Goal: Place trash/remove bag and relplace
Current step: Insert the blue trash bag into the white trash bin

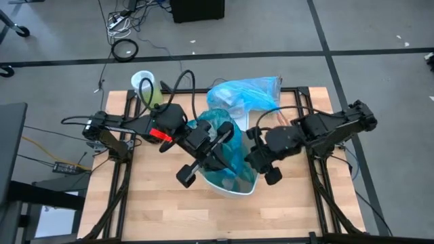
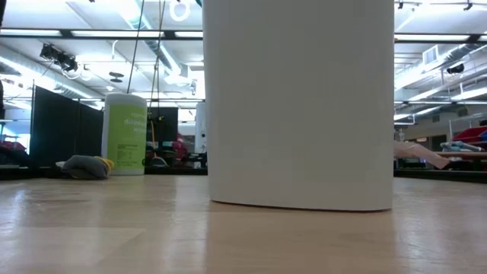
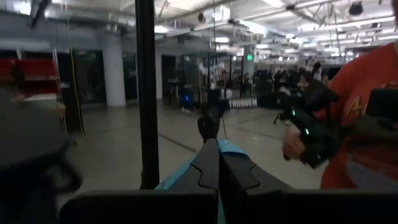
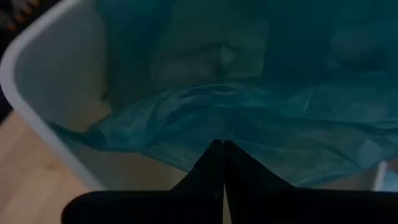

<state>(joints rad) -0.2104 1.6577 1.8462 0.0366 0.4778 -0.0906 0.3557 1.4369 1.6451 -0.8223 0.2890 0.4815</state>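
Over the middle of the wooden table stood a white bin, and both arms met above its mouth. From the left, the left gripper reached over the bin with its fingers pressed together, a strip of teal plastic bag caught between them; the left wrist view showed that strip running up between the closed fingers. From the right, the right gripper hung just inside the bin's rim, its fingers also shut, their tips against the teal film draped over the wall; whether they pinched it could not be told. The teal bag spilled out of the bin and hid its contents, where pale trash showed dimly through the film. Behind the bin, toward the table's far edge, the light blue bag lay crumpled on the wood. A green-labelled canister stood at the far left corner. Beyond the table, a person in an orange shirt stood behind the right arm.
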